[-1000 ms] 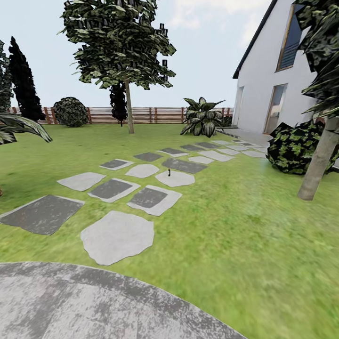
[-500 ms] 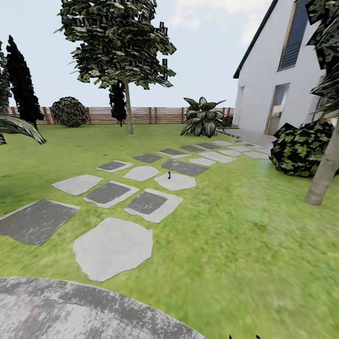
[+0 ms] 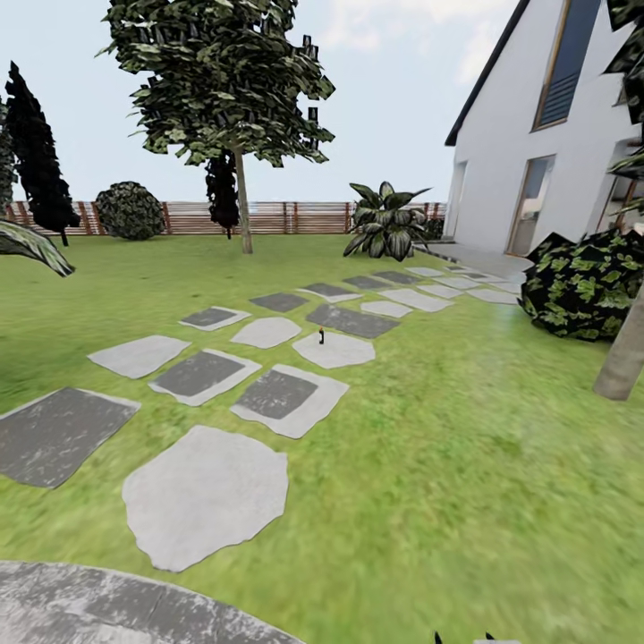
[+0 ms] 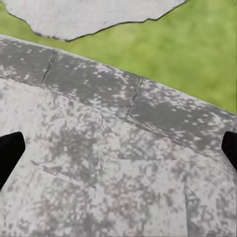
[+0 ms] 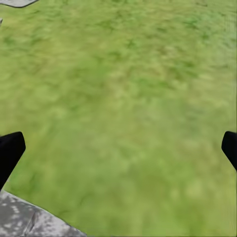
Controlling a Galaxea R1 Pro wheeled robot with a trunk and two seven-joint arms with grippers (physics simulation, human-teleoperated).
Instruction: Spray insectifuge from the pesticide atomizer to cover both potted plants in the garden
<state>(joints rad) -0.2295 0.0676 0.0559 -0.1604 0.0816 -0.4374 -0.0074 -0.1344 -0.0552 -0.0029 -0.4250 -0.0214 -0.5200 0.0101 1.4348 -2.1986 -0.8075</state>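
Observation:
A tiny dark upright object (image 3: 321,336), too small to make out but likely the pesticide atomizer, stands on a pale stepping stone (image 3: 335,350) far ahead on the garden lawn. Big leaves, likely of one of the potted plants, reach into view at the left edge. In the left wrist view my left gripper (image 4: 118,153) hangs open over the mottled grey patio (image 4: 98,163), its black fingertips (image 4: 10,153) wide apart with nothing between them. In the right wrist view my right gripper (image 5: 118,153) is open over bare grass (image 5: 123,98), beside the patio's edge (image 5: 24,219).
Grey stepping stones (image 3: 206,492) lead across the lawn toward the white house (image 3: 537,152). A dark bush (image 3: 581,282) and a trunk (image 3: 626,349) stand at right. A tree (image 3: 240,179), a big-leaved plant (image 3: 386,221) and a slat fence (image 3: 268,217) lie far back.
The whole head view has shifted: the round patio has slid down toward the bottom edge and the stones have come nearer, so the camera has moved forward. Nothing was taken hold of.

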